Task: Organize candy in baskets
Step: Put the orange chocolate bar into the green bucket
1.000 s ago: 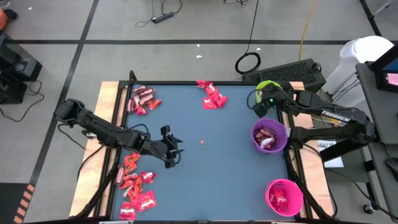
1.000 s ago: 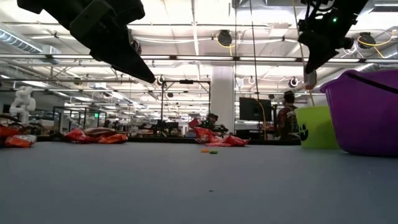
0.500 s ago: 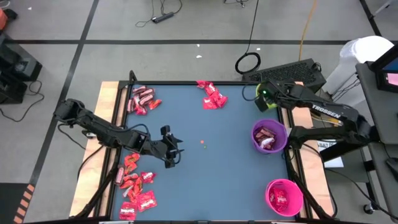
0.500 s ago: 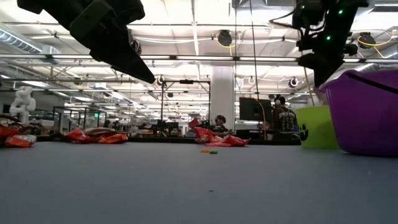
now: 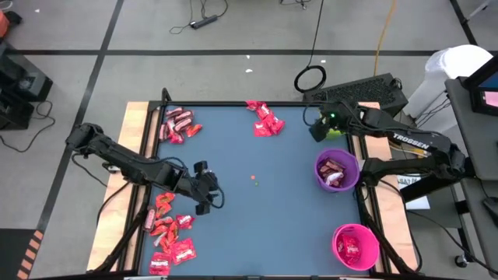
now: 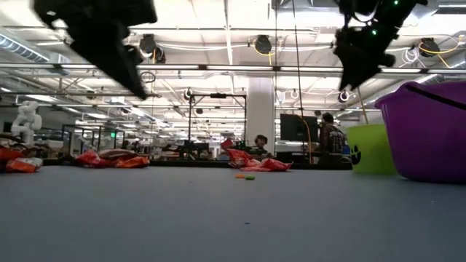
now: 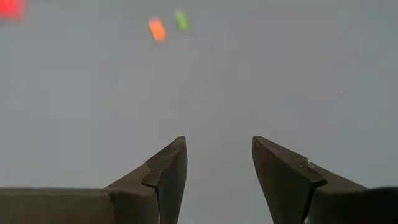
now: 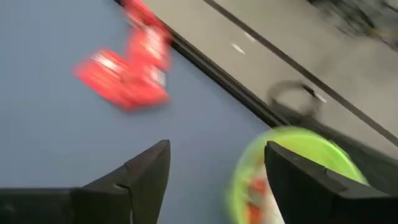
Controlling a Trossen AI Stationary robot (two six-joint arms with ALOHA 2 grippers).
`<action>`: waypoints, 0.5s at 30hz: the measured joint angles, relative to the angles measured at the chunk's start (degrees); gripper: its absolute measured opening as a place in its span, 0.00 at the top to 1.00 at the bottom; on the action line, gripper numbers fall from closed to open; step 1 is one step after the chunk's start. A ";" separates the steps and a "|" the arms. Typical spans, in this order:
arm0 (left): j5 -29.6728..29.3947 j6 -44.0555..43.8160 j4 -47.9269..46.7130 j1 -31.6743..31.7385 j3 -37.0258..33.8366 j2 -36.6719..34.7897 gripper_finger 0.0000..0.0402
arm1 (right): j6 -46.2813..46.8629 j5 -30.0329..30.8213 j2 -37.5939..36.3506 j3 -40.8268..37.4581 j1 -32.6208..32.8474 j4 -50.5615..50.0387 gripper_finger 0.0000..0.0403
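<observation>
Red wrapped candy lies in piles at the far left (image 5: 177, 124), the far middle (image 5: 264, 120) and the near left (image 5: 167, 233) of the blue table. The purple basket (image 5: 337, 171) and the pink basket (image 5: 355, 246) stand along the right edge, each with candy inside. The lime green basket (image 8: 292, 168) holds a piece too and sits at the far right. My right gripper (image 8: 217, 146) hangs open above the table beside its rim, holding nothing. My left gripper (image 7: 217, 140) is open and empty, raised over bare table beside the near-left pile.
Tiny loose dots (image 5: 254, 180) lie mid-table. Wooden strips (image 5: 136, 155) border the table's left and right sides. Bare blue surface (image 5: 264, 225) stretches between the piles and the baskets. A large black box sits beyond the far right corner.
My right gripper has opened and moved a little beside the green basket; the pale piece seen at its tips a second ago is gone from them. My left gripper has drawn back a little toward the table's left edge and changed its tilt.
</observation>
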 joint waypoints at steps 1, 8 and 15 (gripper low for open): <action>2.18 -1.50 -2.29 -0.34 0.33 0.00 0.53 | -0.28 -1.20 -0.05 0.00 1.00 2.48 0.38; 11.85 -11.37 -19.35 -3.33 0.59 0.02 0.53 | -2.75 -7.07 -0.05 0.00 6.84 14.46 0.38; 12.57 -27.54 -33.29 -5.13 0.08 0.02 0.53 | -2.69 -7.28 -0.05 0.00 9.17 13.58 0.38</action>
